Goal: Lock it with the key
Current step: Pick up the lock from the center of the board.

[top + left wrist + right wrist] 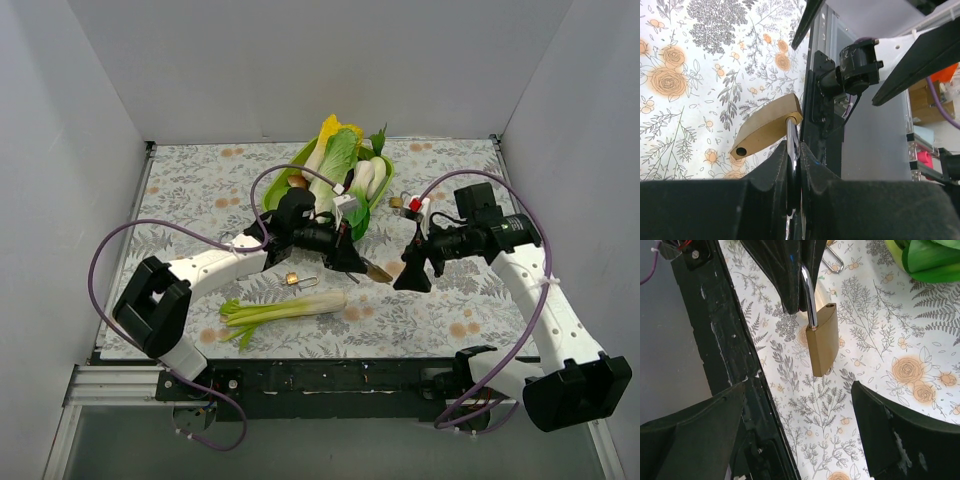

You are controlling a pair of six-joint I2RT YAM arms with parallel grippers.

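A leek [285, 308] lies near the front of the table [190, 190]. At centre, the left gripper [356, 264] is pinched tight on the steel shackle [809, 290] of a brass padlock [381, 272], which hangs from that grip. Just to the right, the right gripper [412, 278] faces the padlock, its fingers [905, 435] spread wide and holding nothing. I cannot tell where the key is.

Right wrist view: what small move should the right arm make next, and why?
Probably ease the right gripper forward so its open jaws straddle the padlock body. The left gripper pinches only the shackle, whose free leg is out of its hole, so the body hangs unsupported above the table. Steadying it seems needed before locking.
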